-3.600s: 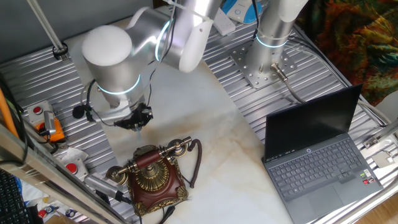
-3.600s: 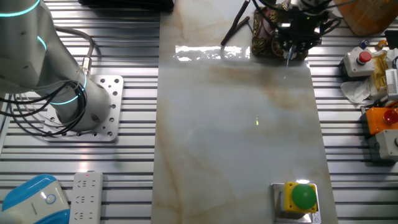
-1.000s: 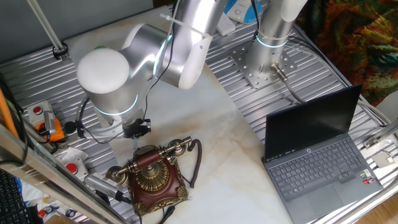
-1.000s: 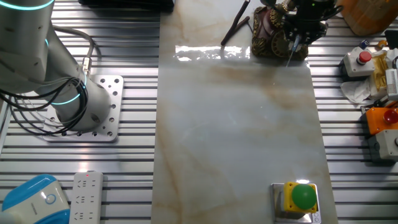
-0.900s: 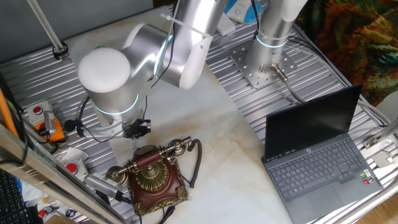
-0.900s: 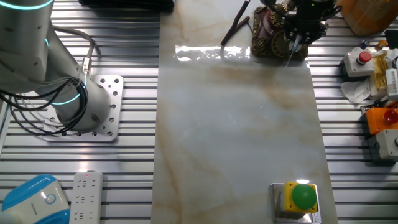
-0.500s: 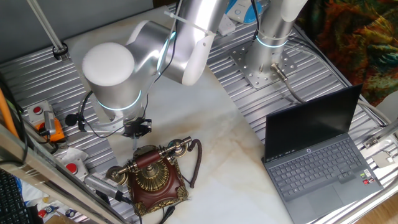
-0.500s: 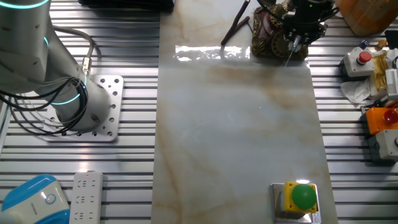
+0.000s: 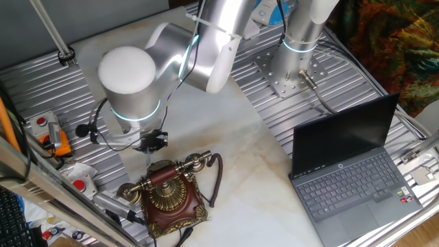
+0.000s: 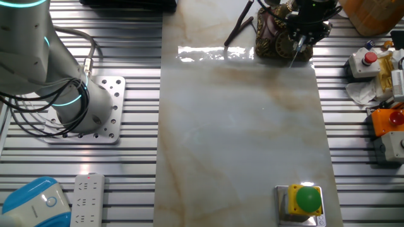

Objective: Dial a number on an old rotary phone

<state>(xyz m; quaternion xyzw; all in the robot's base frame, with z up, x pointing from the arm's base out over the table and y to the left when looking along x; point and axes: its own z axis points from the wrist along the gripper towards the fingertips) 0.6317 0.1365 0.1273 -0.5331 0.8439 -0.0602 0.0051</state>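
Fingers: nearly closed, holding a thin light stylus; the gripper [image 9: 149,143] shows as a dark cluster under the wrist, the stylus pointing down out of it in both fixed views.

Item: old rotary phone [image 9: 167,195], reddish-brown body, brass dial [image 9: 165,193] on the sloped face, brass-ended handset [image 9: 159,177] cradled across the top, dark cord [image 9: 218,177] trailing to one side. Position: just below and ahead of the fingers, near but apparently not touching.

Handling, by judgement: body rigid and probably heavy enough to stay put under light turning; dial stiff and spring-returned; brass smooth, likely slippery; handset loose in its cradle, easily knocked off. Point of contact: a dial finger hole, not the trim or handset.
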